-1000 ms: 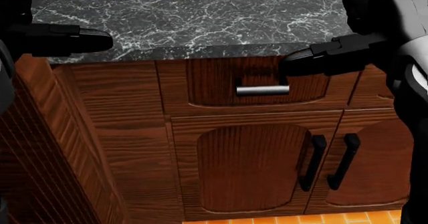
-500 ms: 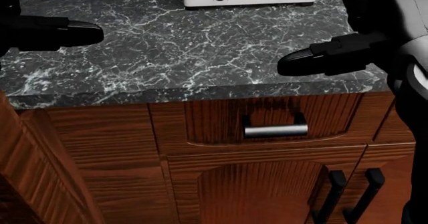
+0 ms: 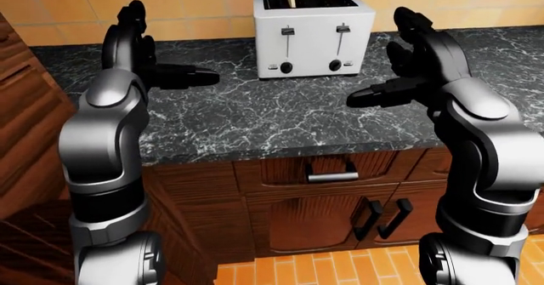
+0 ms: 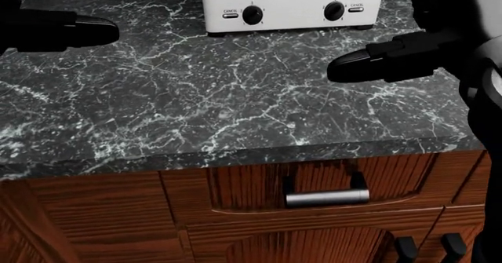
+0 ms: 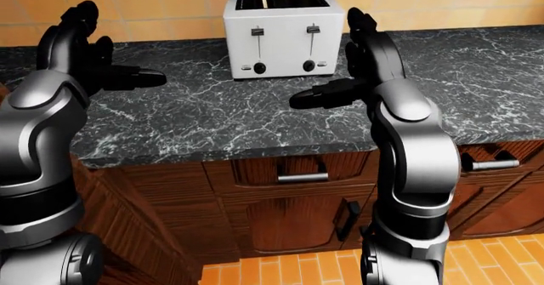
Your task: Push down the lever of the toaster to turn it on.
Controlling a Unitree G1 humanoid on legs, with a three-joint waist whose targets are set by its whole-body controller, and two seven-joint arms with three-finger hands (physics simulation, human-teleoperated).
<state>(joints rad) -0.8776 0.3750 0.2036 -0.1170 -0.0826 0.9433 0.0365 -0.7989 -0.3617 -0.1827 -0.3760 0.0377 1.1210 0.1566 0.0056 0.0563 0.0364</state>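
Black marble makes up the surface [image 3: 255, 116], with wooden drawers and doors below its near edge. At its left edge the left hand [image 3: 161, 74] hovers, fingers spread and holding nothing; it has no part in this step and is best kept clear.

Near the middle of the far edge, against the tiled wall, stands the white toaster [image 3: 313, 35]. Two levers show on its face, a left lever [image 3: 288, 32] and a right lever [image 3: 342, 28], both at the top of their slots, so pressing is not yet done.

Toward the right edge the right hand [image 3: 387, 87] floats above the marble, fingers apart and empty, well short of the toaster. It likely needs to reach farther toward the wall, come above the right lever, then press straight down along the slot, not sideways, so that the toaster is not shoved.
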